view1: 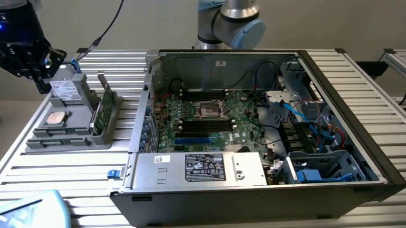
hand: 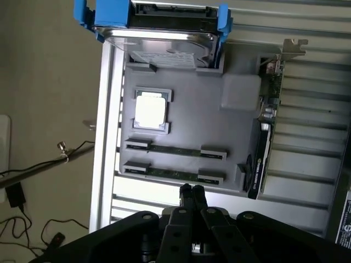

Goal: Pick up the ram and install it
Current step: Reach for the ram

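Two ram sticks lie in slots of the grey tray (hand: 236, 90): one ram stick (hand: 175, 149) nearer the processor and another ram stick (hand: 173, 174) at the tray's edge. In the exterior view they lie at the tray's front (view1: 58, 135). My gripper (hand: 191, 191) is shut with nothing in it, its tips meeting well above the table. From outside, the gripper (view1: 44, 87) hangs above the tray's far left end. The open computer case (view1: 343, 85) holds the motherboard (view1: 216, 118) with dark memory slots (view1: 206, 124).
The tray also carries a hard drive (hand: 164, 44) in blue brackets, a square silver processor (hand: 152, 109) and an upright green card (hand: 264, 137). A power supply (view1: 203, 168) fills the case's near side. Cables and a drive cage (view1: 317, 161) crowd its right side in the exterior view.
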Controlling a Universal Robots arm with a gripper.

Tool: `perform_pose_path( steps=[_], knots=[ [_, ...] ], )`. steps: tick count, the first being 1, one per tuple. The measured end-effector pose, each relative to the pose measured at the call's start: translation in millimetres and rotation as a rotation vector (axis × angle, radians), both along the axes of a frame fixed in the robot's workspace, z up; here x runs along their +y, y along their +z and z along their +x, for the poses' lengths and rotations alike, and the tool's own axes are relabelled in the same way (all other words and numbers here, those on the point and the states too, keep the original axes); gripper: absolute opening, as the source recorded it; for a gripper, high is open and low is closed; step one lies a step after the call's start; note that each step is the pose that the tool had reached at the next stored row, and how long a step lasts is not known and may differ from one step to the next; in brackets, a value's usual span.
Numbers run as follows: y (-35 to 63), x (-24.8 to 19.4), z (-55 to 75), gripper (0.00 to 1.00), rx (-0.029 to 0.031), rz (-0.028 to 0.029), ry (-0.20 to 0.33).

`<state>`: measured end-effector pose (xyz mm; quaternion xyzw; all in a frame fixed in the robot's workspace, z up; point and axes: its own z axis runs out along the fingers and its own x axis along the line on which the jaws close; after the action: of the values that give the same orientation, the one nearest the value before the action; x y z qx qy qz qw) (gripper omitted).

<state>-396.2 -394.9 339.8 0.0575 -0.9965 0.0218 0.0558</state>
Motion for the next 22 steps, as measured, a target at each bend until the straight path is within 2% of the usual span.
perform_pose_path(
  steps=[3,6,7,8,9,10,12,13,14,18,22],
  knots=[
    [-1.2,0.0,-10.0,0.11,-0.0010,0.0000,0.000],
    [-2.9,0.0,-14.0,0.11,-0.0016,0.0011,-0.002],
    [-3.1,-0.3,-14.3,0.11,-0.0015,0.0027,-0.003],
    [-3.4,-0.6,-14.4,0.11,-0.0017,0.0070,-0.003],
    [-3.6,-0.8,-14.5,0.11,-0.0024,0.0144,-0.004],
    [-3.7,-1.2,-14.5,0.11,-0.0037,0.0266,-0.004],
    [-4.0,-1.8,-14.4,0.11,-0.0056,0.0551,-0.005],
    [-4.2,-2.2,-14.5,0.11,-0.0059,0.0663,-0.006],
    [-4.5,-2.8,-14.9,0.11,-0.0059,0.0678,-0.007],
    [-5.6,-5.5,-16.3,0.11,-0.0055,0.0680,-0.009],
    [-6.1,-11.3,-16.4,0.11,-0.0045,0.0679,-0.010]
  ],
)
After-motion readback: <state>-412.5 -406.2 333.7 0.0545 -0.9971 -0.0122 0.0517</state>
